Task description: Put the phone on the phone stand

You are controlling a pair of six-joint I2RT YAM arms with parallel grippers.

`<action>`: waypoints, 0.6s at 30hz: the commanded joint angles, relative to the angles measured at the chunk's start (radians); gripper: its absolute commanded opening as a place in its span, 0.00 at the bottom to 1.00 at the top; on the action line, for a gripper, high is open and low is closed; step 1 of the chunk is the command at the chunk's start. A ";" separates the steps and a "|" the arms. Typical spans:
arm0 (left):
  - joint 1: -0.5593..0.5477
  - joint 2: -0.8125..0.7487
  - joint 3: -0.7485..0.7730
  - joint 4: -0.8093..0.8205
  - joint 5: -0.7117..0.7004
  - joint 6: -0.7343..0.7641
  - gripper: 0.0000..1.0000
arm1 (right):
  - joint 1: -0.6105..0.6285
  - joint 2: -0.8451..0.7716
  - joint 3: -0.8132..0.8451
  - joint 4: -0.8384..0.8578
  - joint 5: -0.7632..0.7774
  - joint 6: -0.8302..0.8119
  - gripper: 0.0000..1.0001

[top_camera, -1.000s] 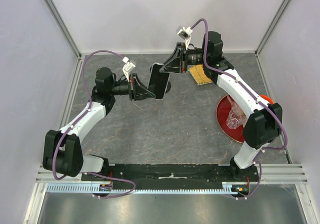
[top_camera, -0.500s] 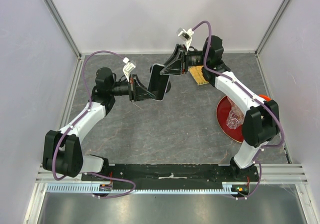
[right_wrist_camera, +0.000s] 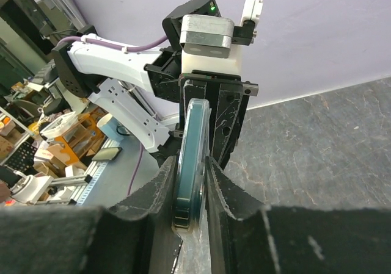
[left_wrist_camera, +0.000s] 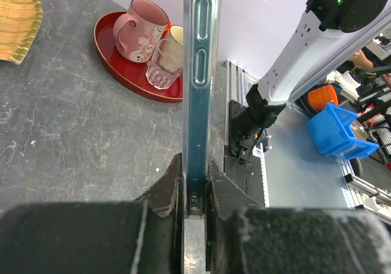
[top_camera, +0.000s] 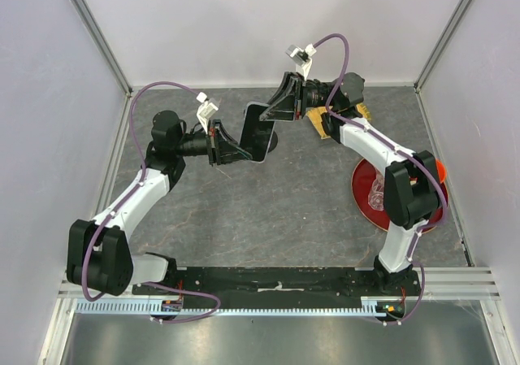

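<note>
The phone is a thin dark slab held on edge above the table's far middle. My left gripper is shut on its left end and my right gripper is shut on its upper right end. In the left wrist view the phone runs up edge-on from between my fingertips. In the right wrist view the phone sits between my fingertips, with the left gripper clamped on it beyond. The phone stand shows only as a dark round base edge just behind the phone.
A red plate at the right holds a clear glass; in the left wrist view the plate also holds a pink mug. A woven yellow dish lies at the back, under the right arm.
The right arm's elbow and forearm have swung left and back. Both grippers stay shut on the phone, which has barely moved.
</note>
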 commanded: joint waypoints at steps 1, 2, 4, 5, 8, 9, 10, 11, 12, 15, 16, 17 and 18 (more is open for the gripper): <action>0.004 -0.024 0.046 0.036 -0.032 0.031 0.02 | 0.013 -0.003 0.031 0.105 -0.026 0.070 0.26; 0.004 -0.026 0.046 0.036 -0.033 0.031 0.02 | 0.011 -0.005 0.034 0.091 -0.019 0.052 0.24; 0.004 -0.024 0.046 0.036 -0.035 0.031 0.02 | 0.011 -0.021 0.050 -0.092 0.006 -0.032 0.19; 0.005 -0.024 0.046 0.036 -0.035 0.031 0.02 | 0.011 -0.032 0.055 -0.180 0.016 -0.189 0.19; 0.005 -0.024 0.046 0.036 -0.035 0.031 0.02 | 0.011 -0.058 0.153 -0.734 0.094 -0.644 0.13; 0.004 -0.026 0.044 0.034 -0.035 0.031 0.02 | 0.014 -0.057 0.179 -0.920 0.115 -0.713 0.05; 0.004 -0.024 0.046 0.036 -0.035 0.031 0.02 | 0.016 -0.060 0.189 -0.924 0.117 -0.720 0.00; 0.004 -0.026 0.046 0.034 -0.035 0.030 0.02 | 0.016 -0.060 0.187 -0.921 0.105 -0.720 0.00; 0.004 -0.024 0.046 0.034 -0.035 0.030 0.02 | 0.016 -0.063 0.184 -0.914 0.111 -0.721 0.00; 0.007 -0.029 0.044 0.036 -0.047 0.028 0.02 | 0.016 -0.080 0.172 -0.899 0.137 -0.729 0.00; 0.010 -0.034 0.043 0.031 -0.062 0.027 0.11 | 0.014 -0.093 0.160 -0.889 0.148 -0.727 0.00; 0.015 -0.035 0.041 0.031 -0.082 0.022 0.20 | 0.010 -0.103 0.152 -0.879 0.189 -0.723 0.00; 0.022 -0.038 0.037 0.031 -0.093 0.022 0.28 | 0.007 -0.113 0.140 -0.830 0.209 -0.706 0.00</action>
